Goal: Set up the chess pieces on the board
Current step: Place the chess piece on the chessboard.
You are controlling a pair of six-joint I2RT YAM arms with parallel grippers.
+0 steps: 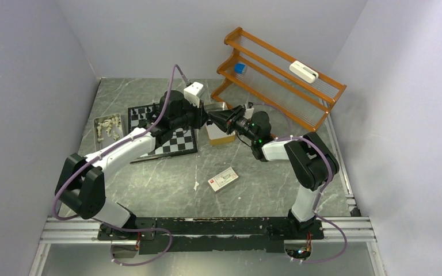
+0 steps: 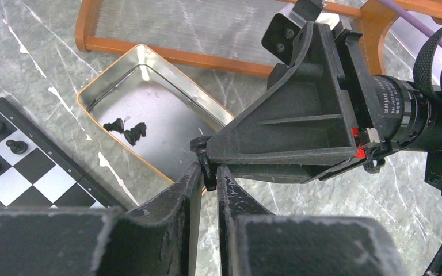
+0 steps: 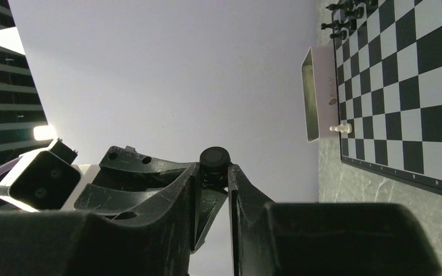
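Two arms meet tip to tip over the counter [image 1: 167,184], both holding one black chess piece [image 3: 214,156].
The counter is grey, veined stone. The left arm [image 1: 121,152] stretches forward, high across the board [image 1: 181,141]. The right arm [image 1: 305,158] folds at the elbow and reaches leftward. Their wrists meet just off the board's right edge, above an open tin [image 2: 112,77]. The board is flat and glossy, checkered black and white inside a dark border. The tin is shiny metal, rectangular with rounded corners, and a few small black pieces [image 2: 128,130] lie in it. The right pincer [image 3: 214,172] is clamped on the black chess piece just below its round end. The left pincer [image 2: 208,172], fingers nearly together, grips the same piece from the opposite side. The piece is held in the air beside the board, not on it.
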